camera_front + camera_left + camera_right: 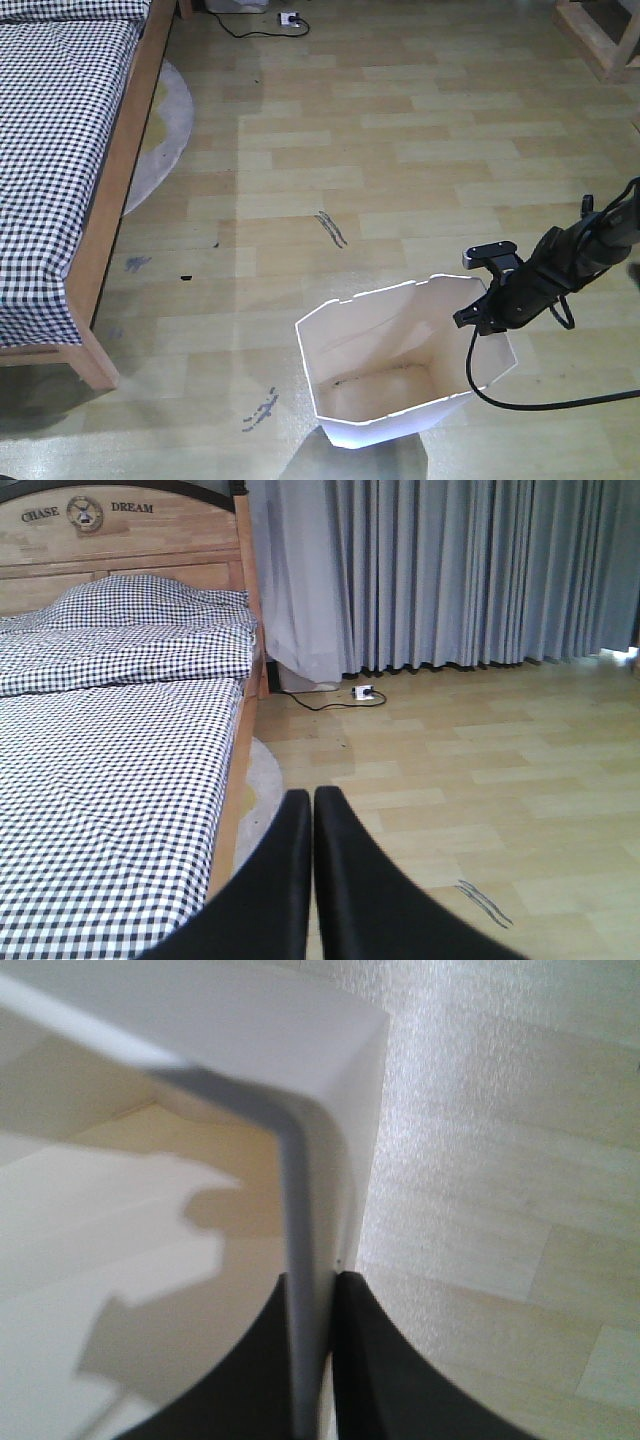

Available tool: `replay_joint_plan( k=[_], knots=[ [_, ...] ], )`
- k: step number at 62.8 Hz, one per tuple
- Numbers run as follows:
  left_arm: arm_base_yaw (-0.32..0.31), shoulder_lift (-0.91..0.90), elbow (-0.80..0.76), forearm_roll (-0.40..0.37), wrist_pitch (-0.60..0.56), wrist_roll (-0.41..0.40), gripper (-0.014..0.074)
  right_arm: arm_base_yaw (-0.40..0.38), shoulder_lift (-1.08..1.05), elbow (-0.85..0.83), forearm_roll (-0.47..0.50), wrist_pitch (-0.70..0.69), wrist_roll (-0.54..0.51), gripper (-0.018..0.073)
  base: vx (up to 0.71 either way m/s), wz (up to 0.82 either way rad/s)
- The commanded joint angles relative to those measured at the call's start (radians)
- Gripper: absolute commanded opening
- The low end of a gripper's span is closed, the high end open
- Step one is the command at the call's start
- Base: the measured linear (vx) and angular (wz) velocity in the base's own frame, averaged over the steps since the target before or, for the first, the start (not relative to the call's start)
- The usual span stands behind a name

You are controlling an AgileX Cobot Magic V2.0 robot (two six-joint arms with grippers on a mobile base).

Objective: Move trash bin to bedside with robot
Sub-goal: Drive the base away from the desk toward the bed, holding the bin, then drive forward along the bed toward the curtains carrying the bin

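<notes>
The white trash bin (380,345) hangs open-topped above the wood floor at the lower middle of the front view, well to the right of the bed. The bed (60,150), with its light-brown frame and checked bedding, fills the left side and shows in the left wrist view too (110,780). My right gripper (487,318) is shut on the bin's right rim; in the right wrist view its fingers (360,1360) pinch the thin white wall (300,1180), one inside and one outside. My left gripper (313,802) is shut on nothing, hanging over the floor beside the bed.
A round grey rug (165,130) pokes out from under the bed. A power strip with a cable (290,18) lies by the grey curtains (450,570). Wooden furniture legs (600,35) stand at the top right. The right arm's black cable (540,405) trails beside the bin.
</notes>
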Motion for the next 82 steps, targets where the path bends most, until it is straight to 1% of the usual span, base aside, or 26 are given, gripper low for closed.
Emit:
replay_joint_plan(
  k=[1, 30, 82],
  knots=[
    [0.000, -0.004, -0.021, -0.005, -0.073, -0.004, -0.0006, -0.002, -0.086, -0.018, 0.043, 0.040, 0.000, -0.0005, 0.23, 0.12],
    [0.000, -0.004, -0.021, -0.005, -0.073, -0.004, -0.0006, -0.002, -0.086, -0.018, 0.043, 0.040, 0.000, -0.0005, 0.22, 0.08],
    [0.000, -0.004, -0.021, -0.005, -0.073, -0.004, -0.0006, -0.002, -0.086, -0.018, 0.043, 0.040, 0.000, -0.0005, 0.23, -0.07]
  ],
)
